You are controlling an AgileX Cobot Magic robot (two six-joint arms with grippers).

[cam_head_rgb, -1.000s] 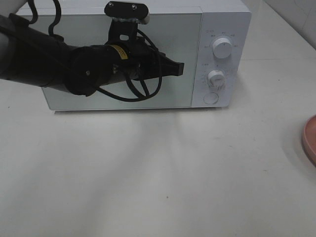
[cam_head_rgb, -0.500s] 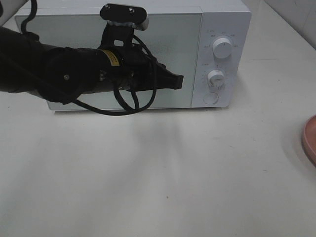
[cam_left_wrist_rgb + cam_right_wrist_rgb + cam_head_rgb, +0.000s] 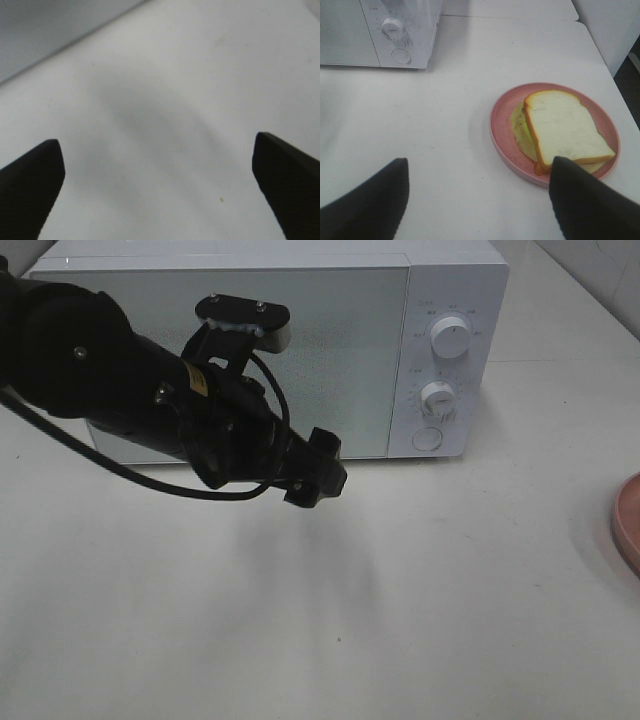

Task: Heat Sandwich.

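Note:
The sandwich (image 3: pixel 565 127), pale bread over green-yellow layers, lies on a pink plate (image 3: pixel 496 120) in the right wrist view. My right gripper (image 3: pixel 480 162) hovers open just short of the plate, nothing between its fingers. The white microwave (image 3: pixel 345 350) stands at the back of the table with its door shut. My left gripper (image 3: pixel 315 472) hangs low in front of the door's lower right part, angled down at the table. In the left wrist view the left gripper (image 3: pixel 157 142) is open and empty over bare tabletop. The exterior view shows no sandwich.
The microwave's two knobs (image 3: pixel 450 338) and round button (image 3: pixel 427 438) are on its right panel. Only the pink plate's rim (image 3: pixel 628 525) shows at the right edge of the exterior view. A black cable loops under the left arm (image 3: pixel 120 390).
The left arm has dropped from the door's front down toward the table and turned downward. Its jaws, shut before, now stand wide apart.

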